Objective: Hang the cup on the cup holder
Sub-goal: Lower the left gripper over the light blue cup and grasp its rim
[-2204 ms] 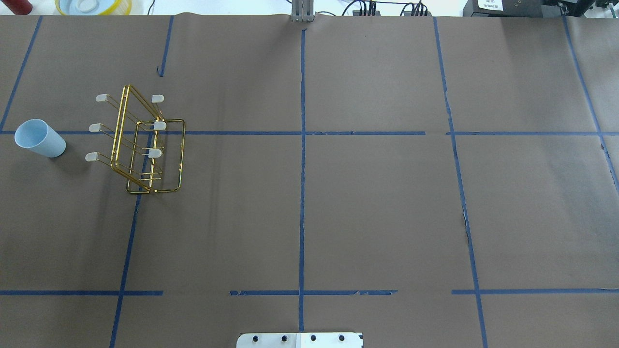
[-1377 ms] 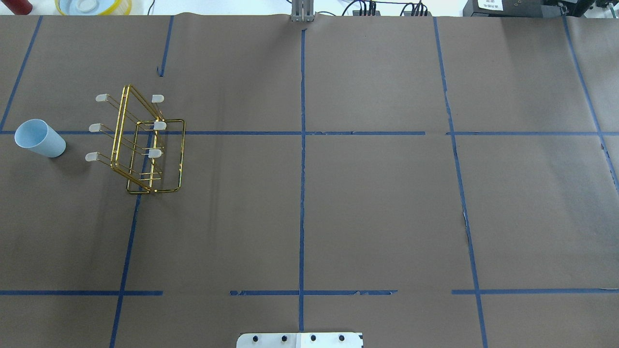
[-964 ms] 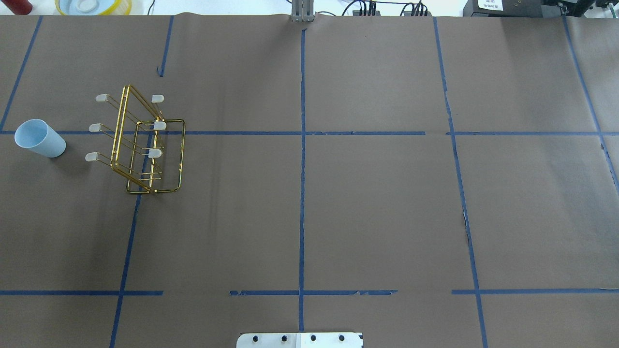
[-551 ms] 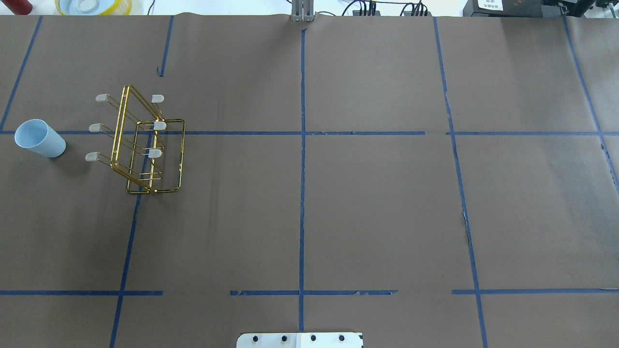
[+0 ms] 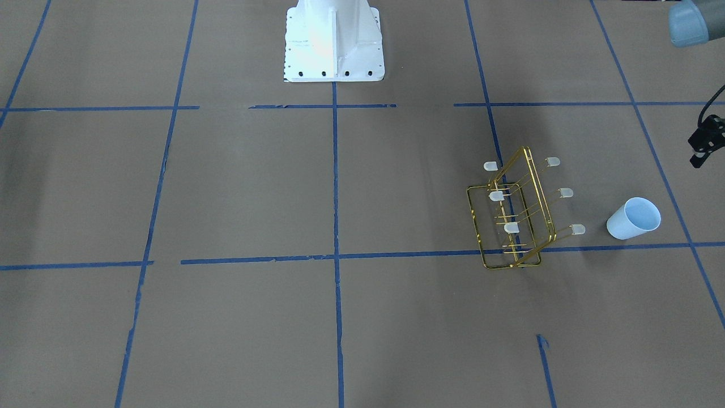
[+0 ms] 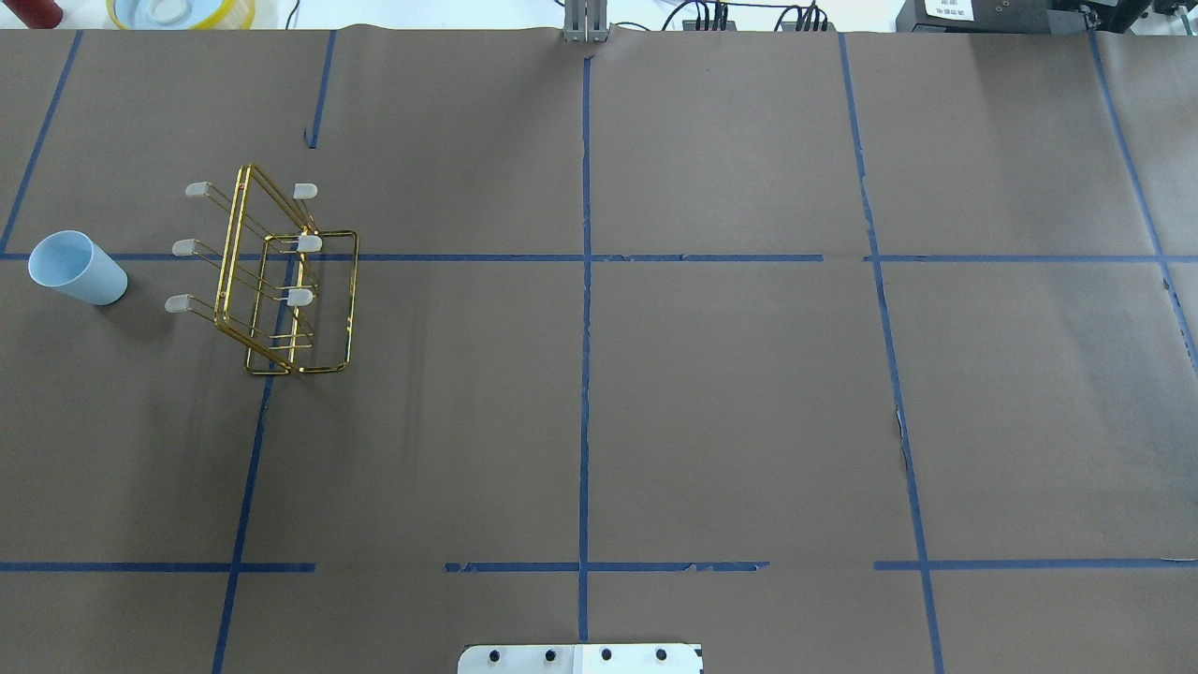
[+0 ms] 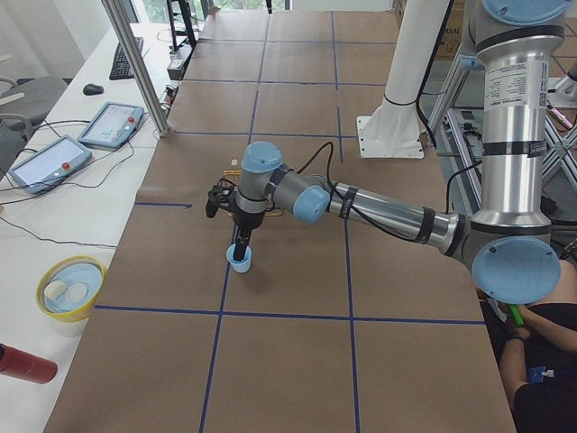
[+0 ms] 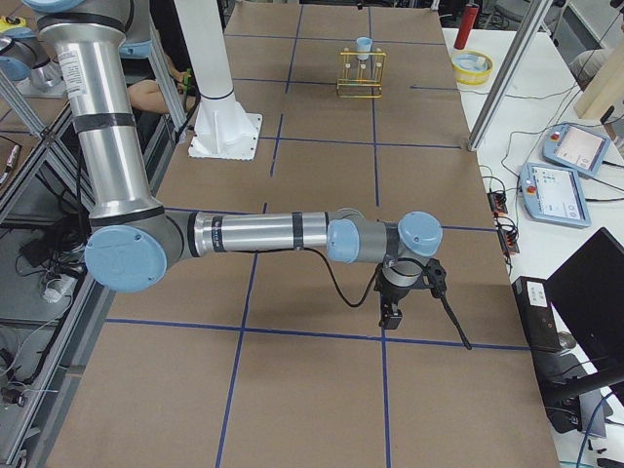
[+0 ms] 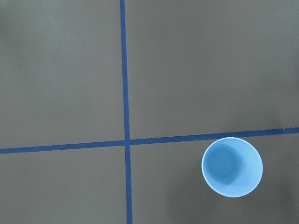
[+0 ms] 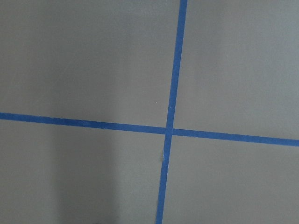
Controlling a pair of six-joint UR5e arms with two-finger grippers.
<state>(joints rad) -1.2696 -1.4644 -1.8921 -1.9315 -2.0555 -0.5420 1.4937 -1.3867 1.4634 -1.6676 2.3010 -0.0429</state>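
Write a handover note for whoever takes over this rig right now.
Left gripper: hangs near the cup, not holding it; open or shut cannot be told.
Right gripper: far from both things; state cannot be told.
The cup stands mouth up, apart from the cup holder, on the robot's left of it. All six pegs are bare.
Done: nothing. Left: grasp the cup, hang it on a peg.

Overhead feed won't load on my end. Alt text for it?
A pale blue cup stands mouth up at the far left of the table, beside but not touching the gold wire cup holder to its right. All six pegs are bare.
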